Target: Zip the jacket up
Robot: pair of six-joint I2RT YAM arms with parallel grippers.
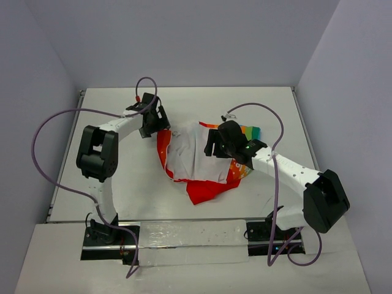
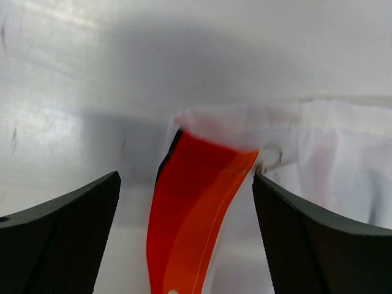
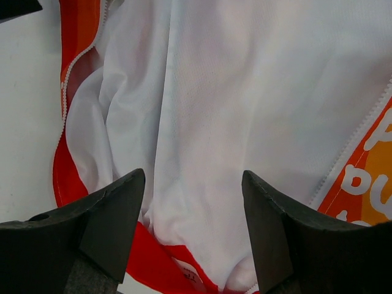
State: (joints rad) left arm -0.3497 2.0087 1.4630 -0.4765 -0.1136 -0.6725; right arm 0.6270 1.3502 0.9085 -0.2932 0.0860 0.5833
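White letters are printed on the orange panel of the jacket (image 3: 367, 184), just right of the right hand (image 3: 193, 184). Only "PU" reads; the rest is cut off at the picture's edge.

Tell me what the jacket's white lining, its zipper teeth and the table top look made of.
The white lining of the small red fabric jacket looks like thin matte knit or mesh: fine weave, soft folds. The white zipper teeth look like plastic, though too small to be sure. The white table top seems a smooth, semi-glossy hard sheet: it shows blurred sheen.
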